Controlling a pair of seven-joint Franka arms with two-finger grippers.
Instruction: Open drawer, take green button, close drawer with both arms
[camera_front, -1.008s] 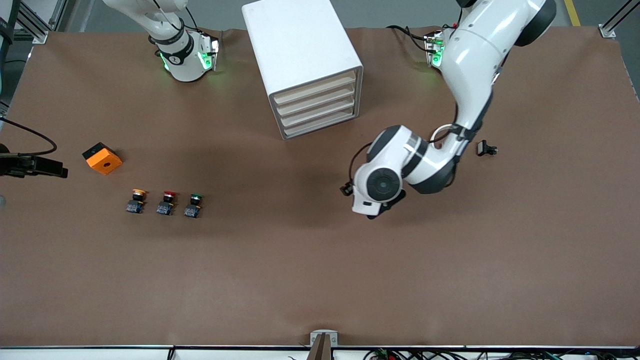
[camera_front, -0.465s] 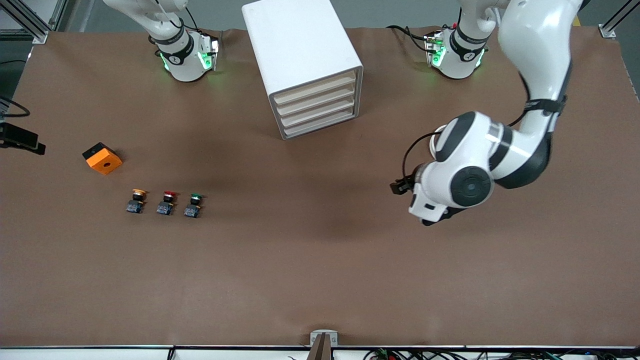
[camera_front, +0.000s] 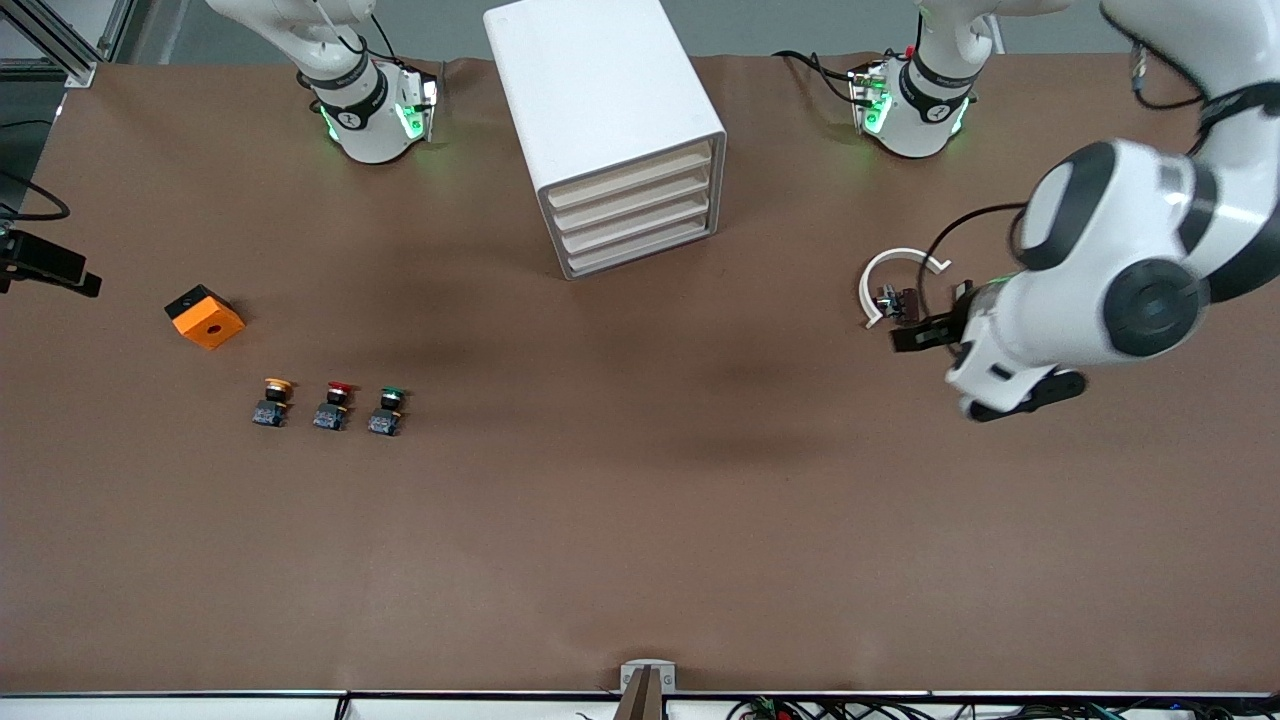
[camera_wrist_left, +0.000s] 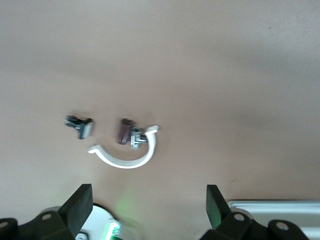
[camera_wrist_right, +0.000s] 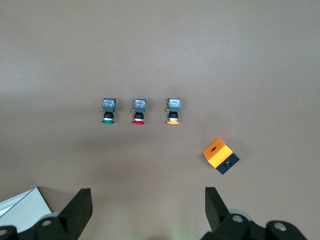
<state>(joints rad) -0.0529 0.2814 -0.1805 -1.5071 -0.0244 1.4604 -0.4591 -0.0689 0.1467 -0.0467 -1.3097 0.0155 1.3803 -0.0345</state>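
The cabinet (camera_front: 608, 130) stands on the brown worktop (camera_front: 640, 540) between the two arm bases, and all four of its drawers are pushed in; the drawer (camera_front: 640, 252) at the bottom is flush with the three above it. The green-capped button (camera_front: 386, 410) lies out on the worktop toward the right arm's end, nearer to the front camera than the cabinet, at the end of a row with the red-capped button (camera_front: 332, 405) beside it and the yellow-capped button (camera_front: 272, 401) after that. An orange block (camera_front: 204, 316) sits near the row, farther from the camera.

The left hand (camera_wrist_left: 147, 207) hangs over the worktop toward the left arm's end, fingers apart and holding nothing, above a white curved clip (camera_wrist_left: 127, 152) and two small dark parts (camera_wrist_left: 80, 125). The right hand (camera_wrist_right: 147, 210) is raised over the button row, fingers likewise spread and empty.
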